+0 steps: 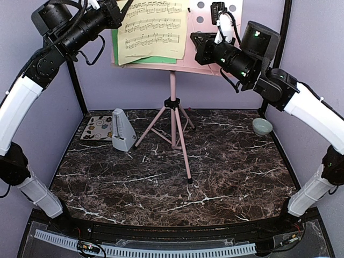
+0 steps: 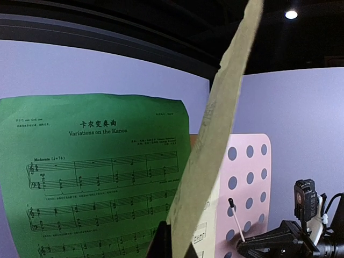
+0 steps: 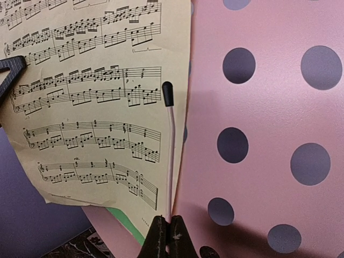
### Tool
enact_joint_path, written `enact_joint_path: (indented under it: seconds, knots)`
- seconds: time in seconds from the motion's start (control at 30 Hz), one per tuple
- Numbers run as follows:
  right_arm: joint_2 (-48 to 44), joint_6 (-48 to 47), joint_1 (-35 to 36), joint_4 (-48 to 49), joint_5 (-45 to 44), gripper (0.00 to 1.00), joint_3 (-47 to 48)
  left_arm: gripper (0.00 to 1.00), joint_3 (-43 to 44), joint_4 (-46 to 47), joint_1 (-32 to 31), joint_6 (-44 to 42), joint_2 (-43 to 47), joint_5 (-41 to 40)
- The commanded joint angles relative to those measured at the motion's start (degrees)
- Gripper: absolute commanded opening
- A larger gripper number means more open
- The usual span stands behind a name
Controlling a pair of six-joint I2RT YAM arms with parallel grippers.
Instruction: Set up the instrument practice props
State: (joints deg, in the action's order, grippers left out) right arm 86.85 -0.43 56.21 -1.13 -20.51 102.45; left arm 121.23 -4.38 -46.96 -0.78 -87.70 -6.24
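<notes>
We are pinching the yellow page [image 1: 153,27] in our left gripper [image 2: 173,240], our right gripper [image 3: 166,239] clamping the stand's [image 3: 269,107] wire clip [image 3: 170,156], seemingly to admit it.

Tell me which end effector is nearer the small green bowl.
Right. The right end effector grips the pink stand, up and left of the bowl; the left end effector, farther left, holds the yellow page.

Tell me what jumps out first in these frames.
The pink music stand rises at the back of the table, a pale-yellow page over a green page on its desk. Both arms reach up there: the left gripper pinches that yellow page, the right gripper the stand's thin page-holder wire.
</notes>
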Motion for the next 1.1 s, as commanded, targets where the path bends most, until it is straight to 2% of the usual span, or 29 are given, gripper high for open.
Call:
enact_joint_path:
  seconds: [0.0,0.2,0.43,0.83,1.07]
  knots:
    - [-2.24,-1.68,-0.13,5.51,2.0,0.0,-0.9,0.0,2.45,3.14,0.53,2.36,-1.1,2.62]
    - [-3.39,-2.48,-0.13,7.15,-0.31,0.0,-2.75,0.0,0.12,6.17,0.75,2.42,0.75,-2.88]
    - [-3.87,-4.41,-0.31,8.0,2.84,0.0,-3.58,0.0,-0.32,8.5,1.26,6.48,-1.7,5.12]
    - [-3.88,-5.11,-0.31,8.55,4.06,0.0,-3.88,0.0,0.36,15.21,1.26,13.45,-7.36,10.48]
    - [-3.99,-5.41,-0.31,8.51,4.7,0.0,-4.02,0.0,3.68,15.89,1.26,15.47,-11.11,12.17]
